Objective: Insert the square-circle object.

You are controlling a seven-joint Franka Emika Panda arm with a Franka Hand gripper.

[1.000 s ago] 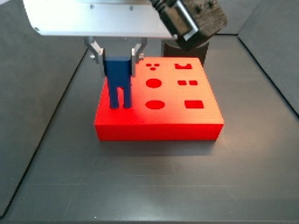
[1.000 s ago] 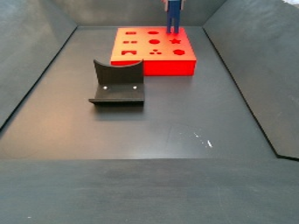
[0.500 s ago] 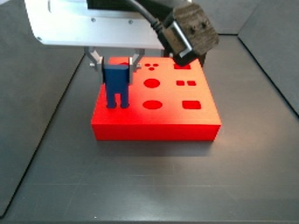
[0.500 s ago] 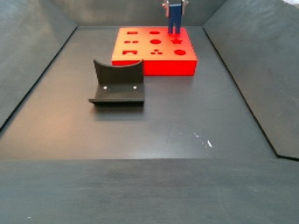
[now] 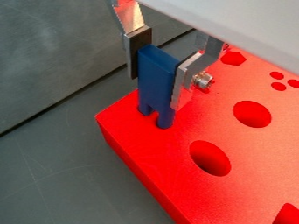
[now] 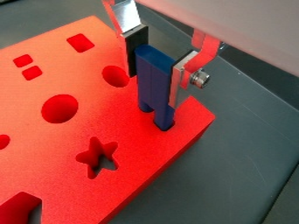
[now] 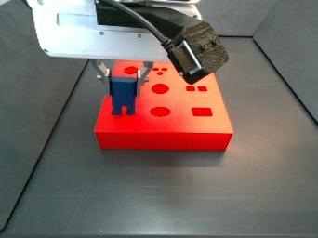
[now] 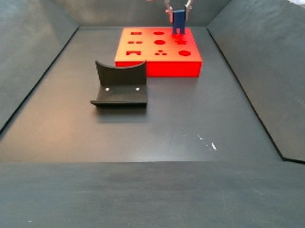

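The square-circle object is a tall bright-blue peg point(image 5: 156, 80), standing upright at a corner of the flat red block point(image 5: 233, 175). Its two short prongs point(image 6: 163, 120) meet the block's top; how deep they sit is hidden. My gripper point(image 5: 162, 68) is shut on the peg's upper part, a silver finger point(image 5: 191, 72) on each side. The same grip shows in the other wrist view point(image 6: 160, 70). In both side views the peg point(image 7: 123, 95) point(image 8: 179, 20) stands on the red block point(image 7: 162, 130) point(image 8: 161, 61) under the gripper point(image 7: 123, 78).
The dark fixture point(image 8: 119, 86) stands on the grey floor in front of the red block. The block's top has other holes: a star point(image 6: 100, 156), circles point(image 5: 250, 112) and squares point(image 7: 205, 112). A dark wrist part with cables point(image 7: 199, 46) hangs over the block. Grey walls surround the floor.
The gripper has come down with the blue peg. Less of the peg stands above the red block than a second ago.
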